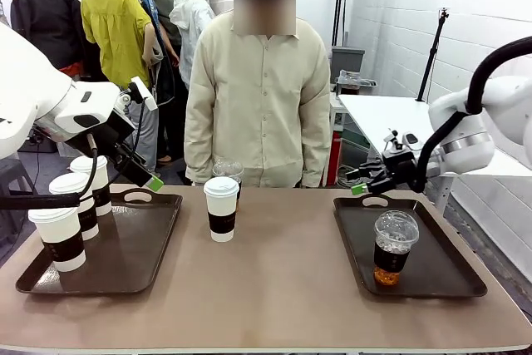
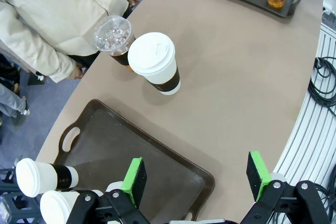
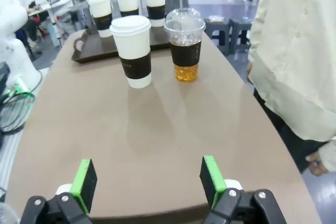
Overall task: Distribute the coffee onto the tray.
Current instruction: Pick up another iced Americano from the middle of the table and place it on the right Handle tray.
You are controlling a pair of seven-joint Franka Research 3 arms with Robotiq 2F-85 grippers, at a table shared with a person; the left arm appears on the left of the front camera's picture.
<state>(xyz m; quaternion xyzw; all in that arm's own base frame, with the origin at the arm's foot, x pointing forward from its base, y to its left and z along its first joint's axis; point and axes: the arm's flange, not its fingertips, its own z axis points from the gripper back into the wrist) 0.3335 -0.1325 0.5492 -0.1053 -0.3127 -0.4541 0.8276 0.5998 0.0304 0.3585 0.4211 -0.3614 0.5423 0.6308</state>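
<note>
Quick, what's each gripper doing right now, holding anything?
Left gripper: open, holding nothing.
Right gripper: open, holding nothing.

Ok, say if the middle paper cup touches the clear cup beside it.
Apart. Right wrist view shows a gap between the paper cup and the clear cup.

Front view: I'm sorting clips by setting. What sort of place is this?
Most likely a robot lab or test room, not a café. A left arm and a right arm flank the table, cables lie coiled beside it, and the wall behind is bare white block.
</note>
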